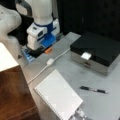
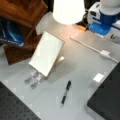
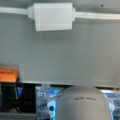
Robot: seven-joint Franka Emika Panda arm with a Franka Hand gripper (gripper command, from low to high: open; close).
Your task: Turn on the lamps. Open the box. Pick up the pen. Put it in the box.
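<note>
While the lamp (image 2: 68,10) is glowing at the bench's (image 1: 75,72) far edge, the gripper (image 1: 37,51) is hanging over the orange switch (image 1: 48,50) there; whether its fingers are apart I cannot tell. The box (image 1: 96,51) is sitting lidded, apparently latched. The pen (image 1: 94,89) is lying well apart, lengthwise along the box's front.

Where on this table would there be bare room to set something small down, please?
Bare grey top lies between the notebook, the closed box and the pen, and past the pen toward a front view's bottom right. It is crowded near the white cable, orange switch and gripper.
</note>
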